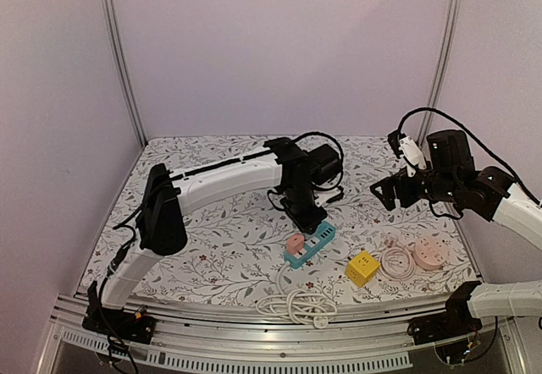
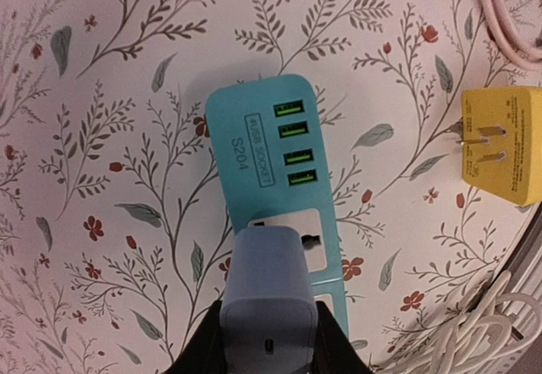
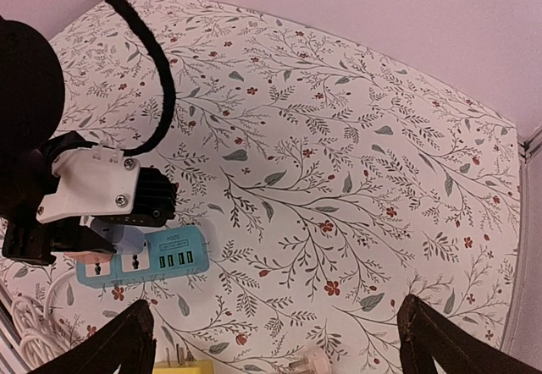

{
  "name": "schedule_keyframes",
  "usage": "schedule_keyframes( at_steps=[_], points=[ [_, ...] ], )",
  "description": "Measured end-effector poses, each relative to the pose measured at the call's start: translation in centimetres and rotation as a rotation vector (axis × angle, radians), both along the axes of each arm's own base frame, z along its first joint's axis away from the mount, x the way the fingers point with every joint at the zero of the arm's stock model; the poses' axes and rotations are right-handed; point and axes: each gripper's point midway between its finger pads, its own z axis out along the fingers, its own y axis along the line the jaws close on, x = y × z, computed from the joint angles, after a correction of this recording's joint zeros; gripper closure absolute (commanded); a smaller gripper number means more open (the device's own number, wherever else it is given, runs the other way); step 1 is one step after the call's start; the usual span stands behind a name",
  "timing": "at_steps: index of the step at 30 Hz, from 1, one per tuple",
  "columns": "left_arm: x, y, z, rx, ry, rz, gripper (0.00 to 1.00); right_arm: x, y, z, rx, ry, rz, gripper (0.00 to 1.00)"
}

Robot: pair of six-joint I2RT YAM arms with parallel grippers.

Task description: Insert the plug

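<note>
My left gripper point(image 2: 269, 344) is shut on a pale blue plug block point(image 2: 267, 285), its dark fingers point(image 2: 200, 350) pressing on both sides. The plug stands over the first white socket of the teal power strip point(image 2: 254, 137), just in front of its green USB ports. The prongs are hidden, so I cannot tell whether they are in the socket. In the top view the left gripper point(image 1: 305, 215) points down at the strip point(image 1: 318, 240). Off to the right, my right gripper point(image 1: 385, 192) hangs above the table, open point(image 3: 275, 340) with nothing in it.
A yellow cube adapter point(image 1: 362, 267) lies right of the strip, prongs showing point(image 2: 500, 154). A round pink socket unit point(image 1: 429, 255) and its coiled cord point(image 1: 396, 261) lie further right. A white cord point(image 1: 296, 305) is bundled at the front edge. A pink piece point(image 1: 294, 243) sits at the strip's near end.
</note>
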Motion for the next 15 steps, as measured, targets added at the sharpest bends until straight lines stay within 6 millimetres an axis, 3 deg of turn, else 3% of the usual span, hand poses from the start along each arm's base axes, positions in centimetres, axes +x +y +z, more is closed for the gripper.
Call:
schedule_keyframes(
  at_steps=[15],
  points=[
    [0.50,0.12,-0.43,0.021,-0.035,-0.019,1.00,-0.20,0.01,0.04,0.003,0.003,0.005,0.01]
  ],
)
